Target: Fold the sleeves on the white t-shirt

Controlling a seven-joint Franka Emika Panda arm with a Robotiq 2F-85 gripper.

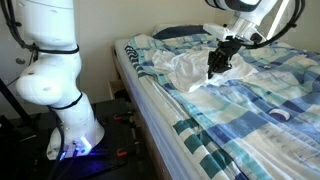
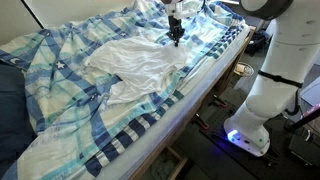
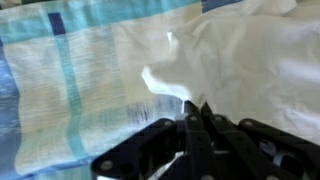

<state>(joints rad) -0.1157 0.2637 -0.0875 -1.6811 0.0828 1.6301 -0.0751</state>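
Dark blue pillow (image 2: pixel 10 112), smooth and rounded, at the bed's left end in an exterior view. Plaid bedcover (image 2: pixel 60 90), soft woven cloth in blue, teal and white bands, rumpled over the whole bed (image 2: pixel 190 100). White t-shirt (image 2: pixel 140 65), thin and limp with many creases, lies crumpled on the cover in the half nearer the pillow, near the edge beside the robot. Its long axis runs roughly along the bed's length, and collar and hem cannot be told apart. Black gripper (image 2: pixel 177 38), pointing down, stands at the shirt's end farthest from the pillow. In the wrist view its fingers (image 3: pixel 190 125) are pressed together on white fabric; a fold of the shirt lies between them. The glossy white robot base (image 2: pixel 256 141) stands beside the bed.
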